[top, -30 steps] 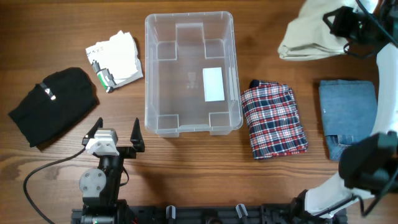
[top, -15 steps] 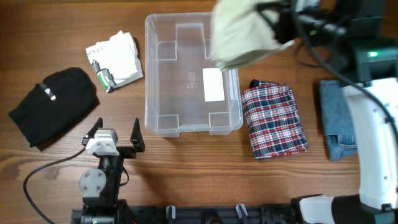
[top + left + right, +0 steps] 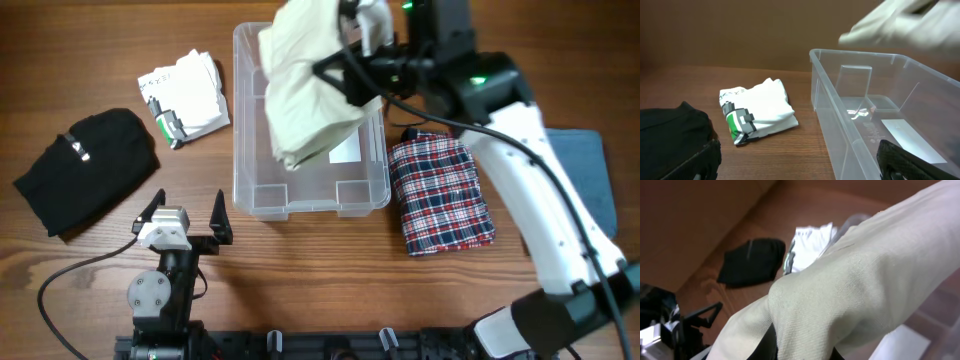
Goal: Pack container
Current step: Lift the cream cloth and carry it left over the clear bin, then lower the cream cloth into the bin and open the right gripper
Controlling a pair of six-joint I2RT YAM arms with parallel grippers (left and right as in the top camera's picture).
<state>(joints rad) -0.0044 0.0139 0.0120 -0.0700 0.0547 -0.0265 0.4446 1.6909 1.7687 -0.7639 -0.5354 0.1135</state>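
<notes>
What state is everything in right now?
Bin: upright, lidless, a flat white card lying in it.
Beige garment: held up over the bin, drooping.
Right gripper: shut on the beige garment.
Left gripper: open, holding nothing.
Plaid shirt: folded, lying flat.
Jeans: folded, partly hidden.
White tee: folded.
Black garment: folded.

Robot laboratory bench. A bare wooden table (image 3: 90, 270) carries a left arm (image 3: 160, 290) standing by a black rail (image 3: 330, 345) at the near edge, a loose cable (image 3: 70, 275) trailing from it. A white right arm (image 3: 545, 195) holds a cream garment (image 3: 300, 80) aloft. A black garment (image 3: 85, 180), plaid shirt (image 3: 440, 195) and white T-shirt (image 3: 185, 95) lie around a clear bin (image 3: 243, 130).
</notes>
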